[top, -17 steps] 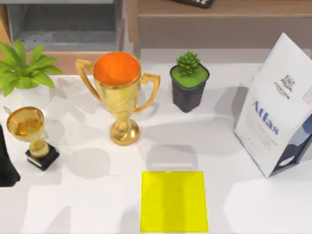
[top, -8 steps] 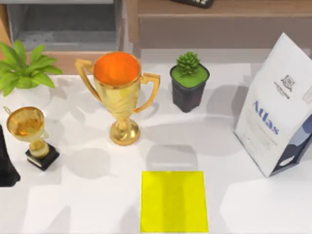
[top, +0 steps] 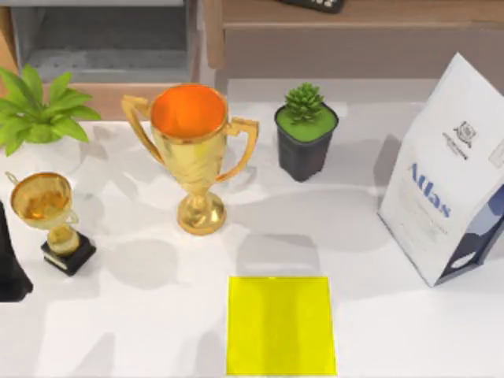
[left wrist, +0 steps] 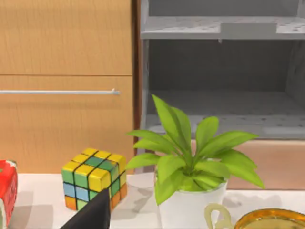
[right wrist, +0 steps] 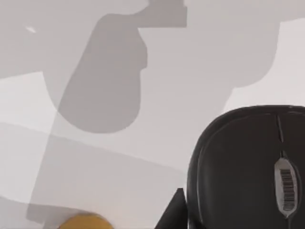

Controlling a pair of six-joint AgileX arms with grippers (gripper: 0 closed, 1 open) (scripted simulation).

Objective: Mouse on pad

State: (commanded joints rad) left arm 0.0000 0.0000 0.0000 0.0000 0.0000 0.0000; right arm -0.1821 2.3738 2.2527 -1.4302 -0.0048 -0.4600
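The yellow pad (top: 281, 325) lies flat at the near edge of the white table (top: 157, 331), near the middle. The black mouse (right wrist: 252, 167) shows close under the right arm's camera, held in the right pincer above the table. I cannot tell if the left pincer is open. Farther back stand a small trophy (top: 47, 216), a big gold trophy (top: 190, 150) and a white bag (top: 449, 173).

A white table (top: 157, 339) fills the foreground, crossed by soft grey shadows. Behind it, at the far edge, stands a grey open shelf unit (top: 102, 39) set in light wooden cabinets (top: 354, 16). From the left wrist view, the shelf (left wrist: 219, 28) has two grey speckled levels, and beside it a wooden drawer front (left wrist: 62, 47) carries a thin metal handle (left wrist: 57, 91).
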